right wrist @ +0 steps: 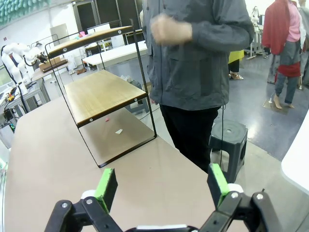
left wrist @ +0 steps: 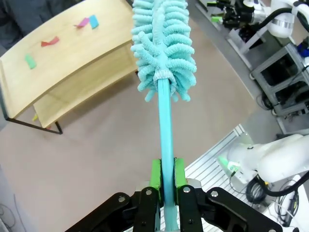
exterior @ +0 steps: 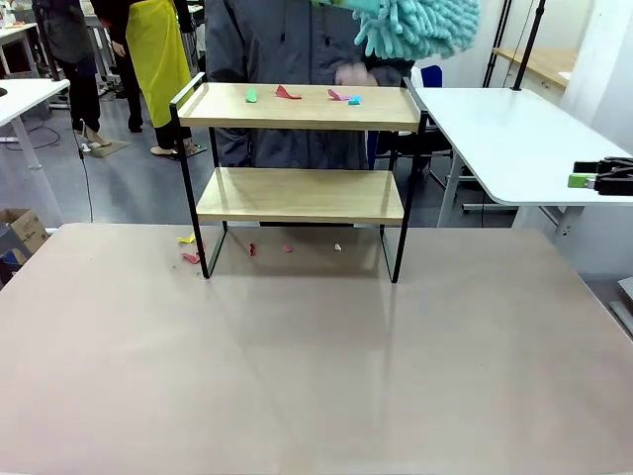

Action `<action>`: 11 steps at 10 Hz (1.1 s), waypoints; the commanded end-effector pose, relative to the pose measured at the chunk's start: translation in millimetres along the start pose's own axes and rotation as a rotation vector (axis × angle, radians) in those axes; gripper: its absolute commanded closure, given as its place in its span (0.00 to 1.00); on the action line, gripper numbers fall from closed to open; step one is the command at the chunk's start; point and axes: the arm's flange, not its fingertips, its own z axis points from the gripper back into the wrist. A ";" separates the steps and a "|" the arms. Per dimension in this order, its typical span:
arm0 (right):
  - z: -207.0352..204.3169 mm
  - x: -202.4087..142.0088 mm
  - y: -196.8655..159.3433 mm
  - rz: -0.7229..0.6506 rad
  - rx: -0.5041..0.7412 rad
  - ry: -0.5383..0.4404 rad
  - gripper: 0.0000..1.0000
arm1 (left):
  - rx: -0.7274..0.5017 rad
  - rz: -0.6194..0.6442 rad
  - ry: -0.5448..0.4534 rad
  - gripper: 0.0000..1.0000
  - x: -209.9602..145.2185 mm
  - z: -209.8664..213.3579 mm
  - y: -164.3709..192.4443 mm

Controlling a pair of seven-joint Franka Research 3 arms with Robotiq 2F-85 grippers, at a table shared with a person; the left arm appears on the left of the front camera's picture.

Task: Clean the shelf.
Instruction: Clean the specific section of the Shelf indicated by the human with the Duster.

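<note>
Clamping the teal duster (left wrist: 164,43) by its handle, the left hand (left wrist: 167,176) holds the fluffy head high over the right end of the shelf (exterior: 223,107), its scrap-strewn top board running leftward across the counter (exterior: 316,376), while the right hand (right wrist: 163,186) has its jaws apart.

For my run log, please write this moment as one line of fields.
left gripper: shut on teal duster | teal duster: held high, clear of shelf | shelf: coloured scraps on top board | right gripper: open, empty
</note>
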 end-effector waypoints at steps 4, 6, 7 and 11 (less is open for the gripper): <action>-1.1 2.7 0.5 0.005 0.000 0.000 0.00 | 0.100 0.135 -0.058 0.87 0.2 -22.1 -25.2; -1.1 2.7 0.5 0.005 0.000 0.000 0.00 | 0.175 0.228 -0.125 0.87 17.4 -53.4 -49.6; -1.1 2.7 0.5 0.005 0.000 0.000 0.00 | 0.191 0.250 -0.153 0.87 24.5 -67.8 -55.9; -1.1 2.7 0.5 0.005 0.000 0.000 0.00 | 0.325 0.356 -0.250 0.87 46.1 -119.6 -60.1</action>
